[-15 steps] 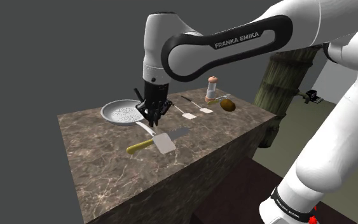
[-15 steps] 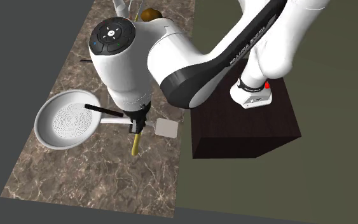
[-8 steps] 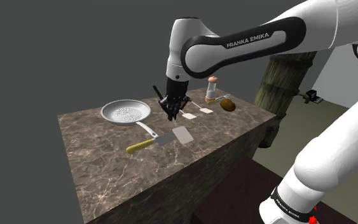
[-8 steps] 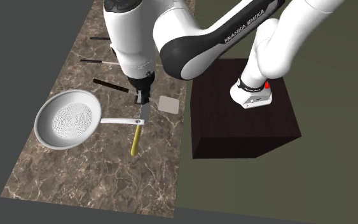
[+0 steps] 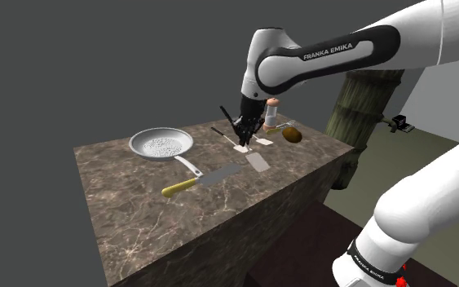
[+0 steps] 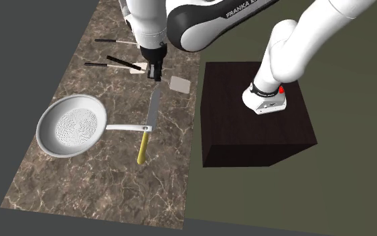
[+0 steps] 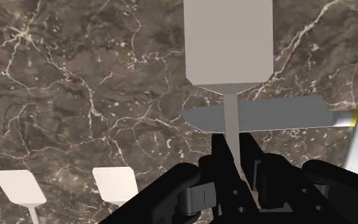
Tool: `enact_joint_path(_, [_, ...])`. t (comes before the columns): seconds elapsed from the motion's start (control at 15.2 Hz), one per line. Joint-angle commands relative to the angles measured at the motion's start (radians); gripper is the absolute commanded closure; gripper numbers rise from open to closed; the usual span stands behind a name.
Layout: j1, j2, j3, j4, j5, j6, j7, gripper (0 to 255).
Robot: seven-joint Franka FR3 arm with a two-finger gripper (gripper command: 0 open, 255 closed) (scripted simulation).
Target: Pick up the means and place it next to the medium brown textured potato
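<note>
My gripper [image 5: 245, 134] is shut on a spatula with a black handle and a pale flat blade [image 5: 258, 161], carried a little above the marbled table [image 5: 130, 204]. From overhead the gripper [image 6: 156, 72] clasps the spatula's neck, and the blade [image 6: 179, 83] sticks out toward the table edge. Along the hand, the fingers [image 7: 225, 162] pinch the thin neck below the blade [image 7: 228, 41]. The brown potato [image 5: 293, 134] lies at the table's far corner, to the shoulder view's right of the gripper, beside a shaker [image 5: 273, 112].
A grey pan [image 5: 161, 144] and a yellow-handled knife [image 5: 201, 180] lie to the shoulder view's left of the gripper. Two more spatulas [image 6: 103, 65] rest near the potato end, their pale blades [image 7: 115, 184] below the hand. The stand [image 6: 257, 114] borders the table.
The arm has carried the spatula away from the pan and knife, toward the shoulder view's right and the potato end. The knife lies uncovered now.
</note>
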Motion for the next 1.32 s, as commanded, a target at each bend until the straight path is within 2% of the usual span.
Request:
enact_joint_path(0.0, [-0.018, -0.017, -0.039, -0.018, -0.003, -0.001, -0.058, 255])
enact_joint_path(0.66, [-0.117, -0.031, -0.217, -0.046, -0.047, 0.004, -0.310, 255])
enact_joint_path(1.25, [-0.209, 0.049, -0.366, 0.026, -0.088, 0.007, -0.525, 255])
